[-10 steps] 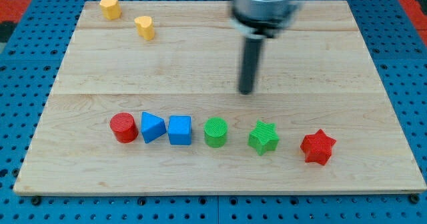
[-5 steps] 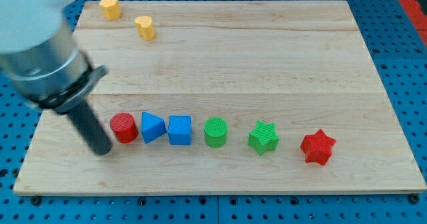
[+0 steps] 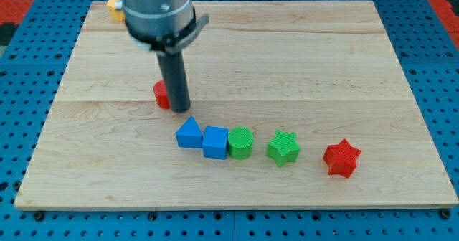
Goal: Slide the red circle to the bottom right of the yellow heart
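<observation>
Touching red circle (image 3: 162,95): my tip (image 3: 180,110), no jaws; blue triangle (image 3: 188,133) just below.

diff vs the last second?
My tip swung left, then back right and away across the table. The red circle went away from the row's left end; the tip is at its right. The blue triangle and blue cube slid right, against the green circle. Both stars unmoved.

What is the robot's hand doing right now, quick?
No hand here, just a rod: my tip holds nothing and sits right beside the red circle, on its right in the view, looking like it touches it.
</observation>
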You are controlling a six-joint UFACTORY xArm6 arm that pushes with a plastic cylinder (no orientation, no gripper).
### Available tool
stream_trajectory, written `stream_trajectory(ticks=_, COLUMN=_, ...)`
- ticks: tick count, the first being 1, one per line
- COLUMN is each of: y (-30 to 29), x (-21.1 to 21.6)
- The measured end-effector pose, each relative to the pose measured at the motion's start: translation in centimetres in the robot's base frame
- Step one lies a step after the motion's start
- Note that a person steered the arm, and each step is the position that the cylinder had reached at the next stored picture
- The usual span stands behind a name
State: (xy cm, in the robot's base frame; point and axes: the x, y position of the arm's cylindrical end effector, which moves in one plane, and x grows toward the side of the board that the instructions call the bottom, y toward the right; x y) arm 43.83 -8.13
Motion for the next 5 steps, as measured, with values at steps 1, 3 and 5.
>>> stream_trajectory(ticks=1, y=0.3, x=-1.0)
stream_trajectory(ticks=3, y=-5.1, x=-2.2)
stream_trajectory(ticks=5, y=-0.8, x=-0.3)
